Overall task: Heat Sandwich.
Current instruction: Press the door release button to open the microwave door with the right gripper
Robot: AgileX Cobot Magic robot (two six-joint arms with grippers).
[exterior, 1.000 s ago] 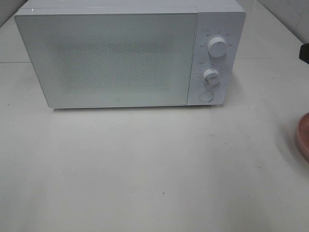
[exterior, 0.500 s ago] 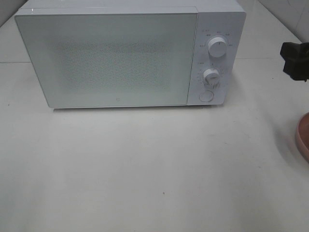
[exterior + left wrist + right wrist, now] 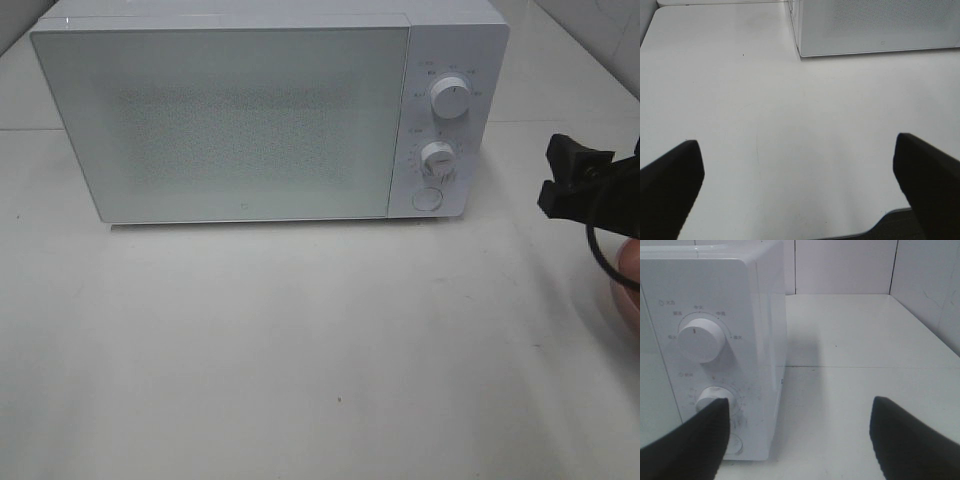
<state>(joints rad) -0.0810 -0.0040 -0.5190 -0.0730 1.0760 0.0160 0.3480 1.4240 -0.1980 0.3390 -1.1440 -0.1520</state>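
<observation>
Cannot see sandwich in any view; only a plate (image 3: pixel 628 305) rim at the bench (image 3: pixel 300 350) right edge. Near it, beside microwave (image 3: pixel 220 120) dials (image 3: pixel 450 98), right jaws wide, empty. Over bench off microwave's front left corner, left jaws wide, empty.

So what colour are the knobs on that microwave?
White knobs, like the microwave itself; clearest in the right wrist view.

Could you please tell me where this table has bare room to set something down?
The widest free patch is the table in front of the microwave, right down to the near edge. More lies left of the microwave. The right is crowded: the right pincer and the pink plate.
</observation>
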